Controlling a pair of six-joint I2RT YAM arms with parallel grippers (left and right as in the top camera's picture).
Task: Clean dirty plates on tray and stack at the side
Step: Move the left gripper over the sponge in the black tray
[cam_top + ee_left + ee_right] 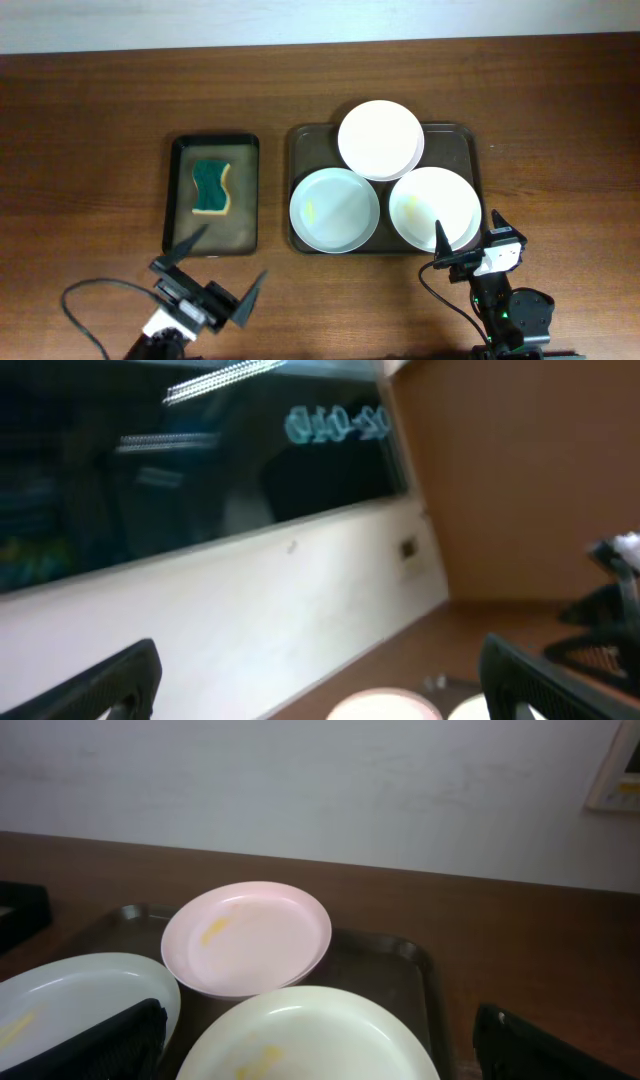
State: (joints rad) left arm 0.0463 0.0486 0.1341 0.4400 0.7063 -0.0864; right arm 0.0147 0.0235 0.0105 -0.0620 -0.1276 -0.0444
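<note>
Two white plates and a pink one lie on the dark brown tray (pixel 300 140): one at the back (pixel 380 139), one at the front left (pixel 334 209), one at the front right (pixel 434 207). In the right wrist view the back plate (pixel 247 937), the left plate (pixel 70 995) and the near plate (pixel 310 1035) show yellowish smears. My right gripper (pixel 468 236) is open and empty at the tray's front right edge, its fingers (pixel 320 1045) framing the near plate. My left gripper (pixel 215 270) is open and empty near the table's front left; its wrist view (pixel 320 680) points up at the wall.
A smaller black tray (pixel 178 200) left of the brown tray holds a green and yellow sponge (pixel 211 186). Cables loop by both arm bases at the front edge. Bare wooden table (pixel 560 150) lies right of the brown tray.
</note>
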